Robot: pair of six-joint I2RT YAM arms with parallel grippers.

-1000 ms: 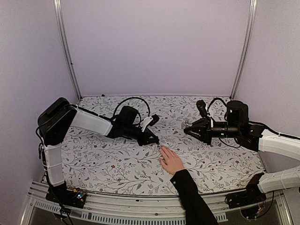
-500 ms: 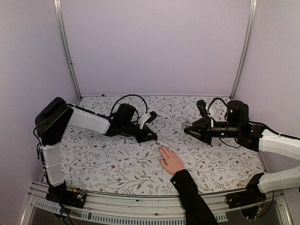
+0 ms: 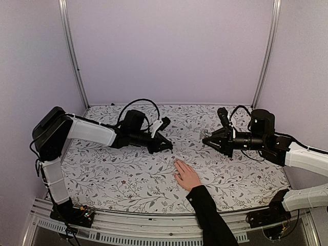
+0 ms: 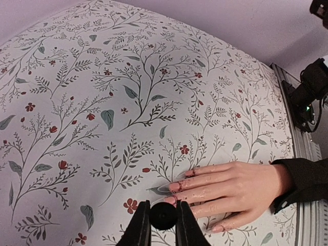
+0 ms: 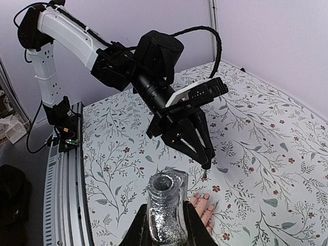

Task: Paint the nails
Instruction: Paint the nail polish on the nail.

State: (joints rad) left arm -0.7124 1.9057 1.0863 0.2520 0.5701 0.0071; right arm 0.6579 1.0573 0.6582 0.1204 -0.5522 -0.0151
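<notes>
A light-skinned hand (image 3: 187, 177) with a black sleeve lies palm down on the floral cloth. Its nails (image 4: 174, 186) look pinkish, with red smears on the fingertips. My left gripper (image 4: 162, 206) is shut on the round black brush cap (image 4: 164, 217), just left of and above the fingertips. In the top view it (image 3: 168, 147) hovers behind the hand. The brush tip (image 5: 205, 175) hangs below it. My right gripper (image 5: 164, 211) is shut on an open glittery polish bottle (image 5: 165, 188), held in the air to the hand's right (image 3: 206, 137).
The floral cloth (image 3: 118, 174) covers the table inside lilac walls. Metal posts (image 3: 72, 51) stand at the back corners. The person's sleeved forearm (image 3: 207, 215) crosses the near edge rail. Cables loop over both wrists.
My left gripper has lifted and drawn back a little from the fingertips, still holding the cap. My right gripper has barely moved with the bottle. The hand has not moved.
</notes>
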